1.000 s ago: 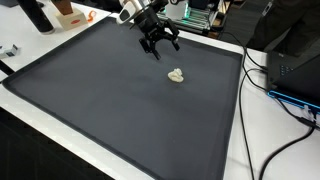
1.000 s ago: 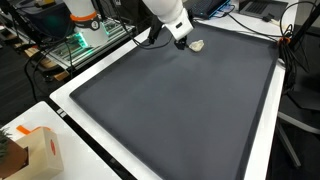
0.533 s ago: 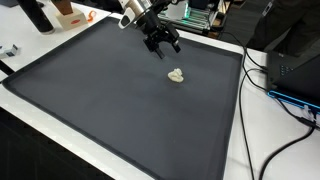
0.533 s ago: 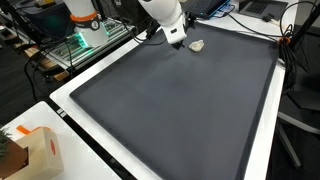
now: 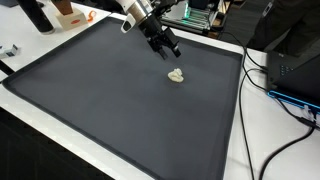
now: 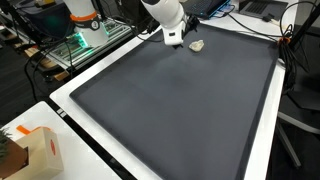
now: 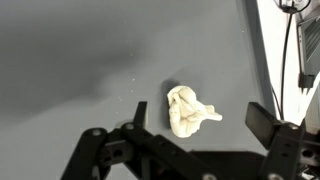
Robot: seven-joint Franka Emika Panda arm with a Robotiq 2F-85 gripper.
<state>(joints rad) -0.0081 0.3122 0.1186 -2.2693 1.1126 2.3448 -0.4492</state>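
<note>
Nearest, at the desk's (image 6: 70, 108) near corner in an exterior view, a small cardboard box (image 6: 38, 150) sits off the dark mat (image 6: 170, 110), seemingly parked out of the arm's reach. Further in, the mat covers most of the desk, giving one flat, even surface. Toward the far edge a crumpled white lump (image 6: 198, 45) (paper or cloth, too small to tell) rests alone on the mat. The gripper (image 5: 170, 52) hangs just above and beside it, not touching. In the wrist view its fingers (image 7: 137, 112) are spread wide and hold nothing, so the lump sits framed between them. Past the far corner stand lit electronics (image 6: 80, 42).
</note>
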